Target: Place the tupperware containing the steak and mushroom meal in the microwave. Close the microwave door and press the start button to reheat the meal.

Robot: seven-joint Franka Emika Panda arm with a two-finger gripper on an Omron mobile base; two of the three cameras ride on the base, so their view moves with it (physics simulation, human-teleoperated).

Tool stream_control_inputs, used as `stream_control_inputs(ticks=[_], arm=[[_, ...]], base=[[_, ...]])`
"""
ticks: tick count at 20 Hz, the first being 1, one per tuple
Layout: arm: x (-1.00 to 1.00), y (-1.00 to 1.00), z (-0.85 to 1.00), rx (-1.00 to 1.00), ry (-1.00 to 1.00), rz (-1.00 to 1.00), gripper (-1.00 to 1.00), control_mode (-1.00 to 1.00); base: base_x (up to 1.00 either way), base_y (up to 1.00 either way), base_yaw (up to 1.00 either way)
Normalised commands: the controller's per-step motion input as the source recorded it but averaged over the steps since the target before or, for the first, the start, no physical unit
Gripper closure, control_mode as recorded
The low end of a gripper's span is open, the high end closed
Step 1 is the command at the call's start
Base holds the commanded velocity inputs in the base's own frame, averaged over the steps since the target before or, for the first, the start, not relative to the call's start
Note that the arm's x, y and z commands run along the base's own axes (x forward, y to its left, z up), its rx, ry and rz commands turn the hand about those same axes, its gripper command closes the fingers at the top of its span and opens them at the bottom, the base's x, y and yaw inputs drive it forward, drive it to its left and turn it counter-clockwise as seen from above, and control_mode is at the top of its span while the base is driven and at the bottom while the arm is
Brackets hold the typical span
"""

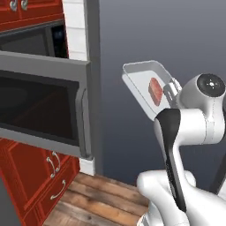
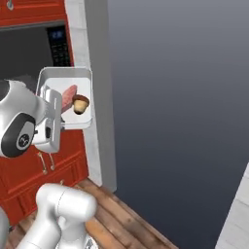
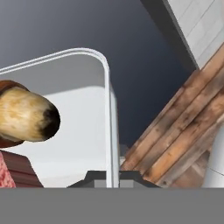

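The pincer (image 3: 113, 177) is clamped on the raised rim of the tupperware (image 1: 137, 77), a shallow translucent whitish-grey tray with rounded corners, held tilted in the air beside the microwave (image 1: 31, 39). Inside lie the steak (image 1: 155, 92), a small reddish-pink slab, and the mushroom (image 2: 80, 103), round and brown with a paler base. The microwave door (image 1: 44, 103) stands swung open, its dark glass window facing outward.
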Motion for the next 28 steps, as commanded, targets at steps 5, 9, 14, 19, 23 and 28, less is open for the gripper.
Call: stream_control_inputs(ticks=[5, 9, 14, 19, 23, 28], arm=[[0.0, 0.0, 0.0, 0.0, 0.0, 0.0, 1.0, 1.0], [0.0, 0.0, 0.0, 0.0, 0.0, 0.0, 1.0, 1.0], [0.0, 0.0, 0.0, 0.0, 0.0, 0.0, 1.0, 1.0], [0.0, 0.0, 0.0, 0.0, 0.0, 0.0, 1.0, 1.0], [0.0, 0.0, 0.0, 0.0, 0.0, 0.0, 1.0, 1.0], [0.0, 0.0, 0.0, 0.0, 0.0, 0.0, 1.0, 1.0]], base=[[0.26, 0.0, 0.54], [0.23, -0.02, 0.56], [0.33, -0.27, 0.5], [0.19, -0.55, 0.34], [0.19, -0.61, 0.27], [0.26, -0.55, 0.28]])
